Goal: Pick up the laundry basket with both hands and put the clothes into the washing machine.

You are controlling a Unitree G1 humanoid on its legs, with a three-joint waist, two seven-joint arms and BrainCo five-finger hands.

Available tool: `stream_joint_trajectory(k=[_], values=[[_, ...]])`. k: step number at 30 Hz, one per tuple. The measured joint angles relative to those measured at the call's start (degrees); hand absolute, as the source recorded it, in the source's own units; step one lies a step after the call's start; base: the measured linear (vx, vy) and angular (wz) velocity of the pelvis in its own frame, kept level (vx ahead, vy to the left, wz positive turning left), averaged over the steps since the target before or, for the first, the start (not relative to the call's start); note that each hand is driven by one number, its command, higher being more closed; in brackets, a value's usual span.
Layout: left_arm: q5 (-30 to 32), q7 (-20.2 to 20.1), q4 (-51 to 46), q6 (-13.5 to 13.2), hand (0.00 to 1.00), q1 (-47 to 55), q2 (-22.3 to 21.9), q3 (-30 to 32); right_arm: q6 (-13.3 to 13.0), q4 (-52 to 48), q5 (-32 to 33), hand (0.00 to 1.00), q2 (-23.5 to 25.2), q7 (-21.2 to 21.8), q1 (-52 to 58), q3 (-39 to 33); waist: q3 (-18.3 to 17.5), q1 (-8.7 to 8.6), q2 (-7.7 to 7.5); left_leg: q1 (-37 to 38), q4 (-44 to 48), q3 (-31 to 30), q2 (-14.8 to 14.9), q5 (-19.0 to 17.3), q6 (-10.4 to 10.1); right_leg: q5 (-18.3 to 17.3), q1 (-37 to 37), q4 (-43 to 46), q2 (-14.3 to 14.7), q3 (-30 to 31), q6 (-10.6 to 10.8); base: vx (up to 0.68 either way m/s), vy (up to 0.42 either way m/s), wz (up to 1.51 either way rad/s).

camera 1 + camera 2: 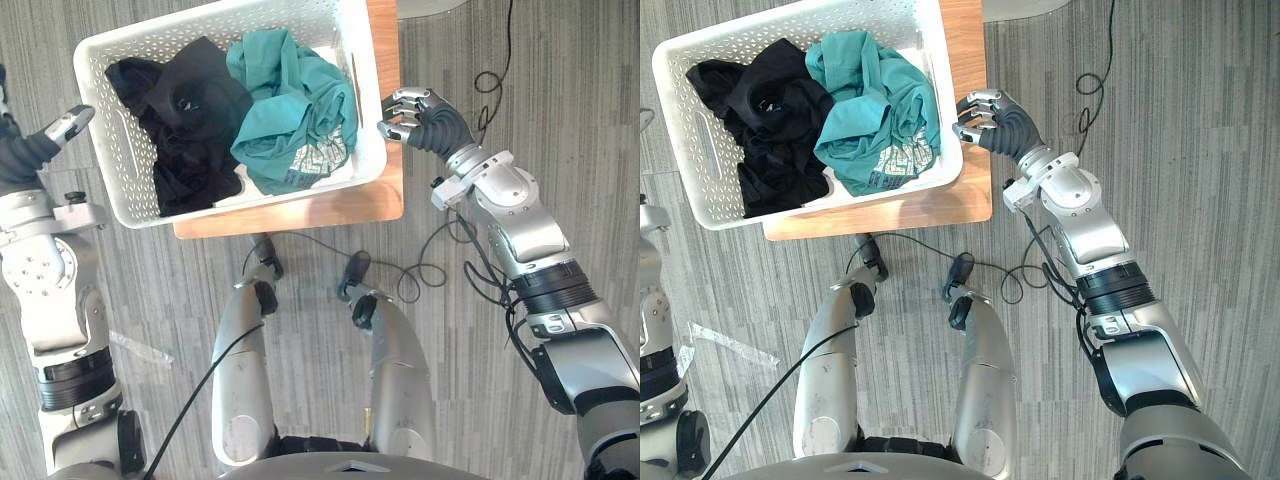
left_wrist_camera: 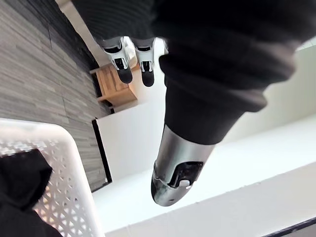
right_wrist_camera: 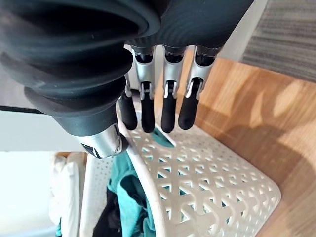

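Though empty, robot hand (image 1: 425, 118) beside basket (image 1: 115, 152)

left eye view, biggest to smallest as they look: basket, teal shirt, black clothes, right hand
1. basket
2. teal shirt and black clothes: look about alike, not ranked
3. right hand

Laundry basket (image 1: 120, 160): white, walls in a lattice of small holes. Black garment (image 1: 185, 125): small light mark. Teal garment (image 1: 295, 100): pale grey print on one fold. Table (image 1: 340, 208): light brown, wood grain. Floor (image 1: 560, 90): grey, streaked in fine lines. Right hand (image 1: 415, 115): silver fingers, dark tips, dark ribbed cover.
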Motion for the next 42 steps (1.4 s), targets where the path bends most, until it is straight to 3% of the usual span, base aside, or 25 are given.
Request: stream_joint_trajectory(k=[5, 11, 17, 27, 33, 39, 40, 42], values=[[0.04, -1.1, 0.27, 2.05, 0.0, 2.84, -2.75, 3.5, 0.2, -0.51, -0.09, 1.0, 0.45, 0.0, 0.0, -2.72, 0.13, 0.0, -0.6, 0.13, -0.08, 0.52, 0.28, -0.05, 0.09, 0.37, 0.16, -0.74, 0.22, 0.15, 0.1, 0.03, -0.019, -0.02], [0.3, -5.26, 6.52, 4.59, 0.0, 2.98, -5.89, 0.4, 0.78, -2.3, -0.08, 1.0, 2.06, -0.03, -0.05, -3.49, 0.06, -0.43, -1.32, 0.41, -0.52, 0.71, 0.4, 0.0, 0.04, 0.48, 0.18, -1.09, 0.42, 0.22, -0.03, 0.0, -0.01, -0.01], [4.03, -5.44, 11.99, 6.3, 0.0, -1.01, -7.33, -2.46, 1.22, -2.3, -0.06, 1.0, 3.05, -0.11, -0.08, -3.48, 0.08, -1.0, -1.46, 0.41, -0.53, 0.98, 0.41, -0.02, 0.1, 0.85, 0.21, -1.51, 0.46, 0.4, 0.1, 0.0, -0.003, -0.01], [6.43, -3.06, 26.17, 6.11, 0.0, -6.41, -8.55, -1.3, 2.42, -2.15, -0.04, 1.0, 4.68, -2.27, -2.29, -1.92, 0.04, -1.14, -1.54, 0.42, -0.5, 1.49, 0.75, -0.03, 0.12, 1.53, 0.0, -2.32, 1.0, 1.1, 0.21, 0.02, -0.021, -0.04], [-1.42, -2.76, 30.44, 3.39, 0.0, -8.2, -7.77, -1.4, 2.72, 0.18, 0.0, 1.0, 4.45, -2.72, -5.18, 0.68, -0.04, -0.97, -1.65, 0.56, -0.43, 1.81, 1.12, 0.0, 0.18, 1.92, 0.04, -2.7, 1.37, 1.33, 0.21, 0.01, -0.015, -0.03], [-2.47, 0.23, 33.39, 1.51, 0.0, -9.69, -7.42, -1.64, 2.73, 0.26, 0.05, 1.0, 4.31, -3.89, -5.46, 2.05, -0.04, -1.0, -1.66, 0.85, -0.56, 2.16, 1.3, 0.19, 0.27, 1.8, 0.04, -2.7, 1.51, 1.51, 0.53, 0.0, -0.017, -0.02], [-2.48, 0.21, 33.67, 1.44, 1.0, -9.8, -7.18, -1.87, 2.73, 0.26, 0.1, 1.0, 4.28, -3.93, -5.47, 2.05, -0.04, -0.97, -1.66, 0.86, -0.58, 2.16, 1.3, 0.22, 0.28, 1.82, 0.05, -2.7, 1.51, 1.5, 0.54, 0.0, 0.0, 0.0], [-2.83, -0.59, 34.1, 1.43, 1.0, -9.63, -5.5, -3.89, 2.73, 0.29, 0.39, 1.0, 3.94, -4.02, -5.51, 2.05, -0.04, -0.77, -1.66, 0.87, -0.63, 2.16, 1.3, 0.3, 0.31, 1.84, 0.05, -2.71, 1.49, 1.47, 0.57, 0.0, 0.0, 0.0]])
